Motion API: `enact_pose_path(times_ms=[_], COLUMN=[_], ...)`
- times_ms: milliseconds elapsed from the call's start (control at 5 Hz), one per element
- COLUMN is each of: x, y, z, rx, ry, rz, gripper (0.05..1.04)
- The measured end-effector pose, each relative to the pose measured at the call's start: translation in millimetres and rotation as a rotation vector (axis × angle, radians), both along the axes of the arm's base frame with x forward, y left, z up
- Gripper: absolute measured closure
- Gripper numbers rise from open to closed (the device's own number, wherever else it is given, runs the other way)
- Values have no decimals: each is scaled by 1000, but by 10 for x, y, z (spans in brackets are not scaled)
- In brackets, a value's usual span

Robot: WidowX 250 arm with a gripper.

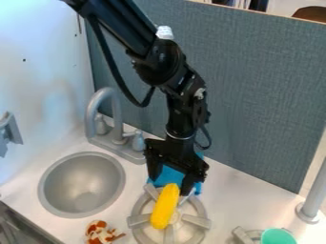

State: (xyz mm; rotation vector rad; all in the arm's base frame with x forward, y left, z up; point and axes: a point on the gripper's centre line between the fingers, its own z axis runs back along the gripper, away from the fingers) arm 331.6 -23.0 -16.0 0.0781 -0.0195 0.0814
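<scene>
I see a white counter (pixel 237 195) bearing a sink (pixel 83 185), a faucet (pixel 117 114), a burner (pixel 196 220), a blue cloth (pixel 167 177) just behind it, and a red-and-white toy (pixel 100 233).

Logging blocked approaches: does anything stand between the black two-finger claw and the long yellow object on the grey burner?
Nothing visible does: the claw hangs open by the far end of the yellow object, with bright blue cloth behind.
</scene>
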Motion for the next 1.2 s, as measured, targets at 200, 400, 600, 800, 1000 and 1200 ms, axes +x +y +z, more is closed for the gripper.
enact_pose_path(times_ms=[200, 400, 600, 800, 1000, 1200], x=[-57, -56, -17, 36, 55, 37], y=[8, -8, -21, -36, 10, 60], z=[-122, -199, -295, -406, -564, -666], rx=[2, -11, -17, -21, 20, 64], ry=[38, 43, 36, 52, 123, 172], rz=[4, 13, 10, 26, 56, 95], gripper=[83, 83, 83, 83, 83, 83])
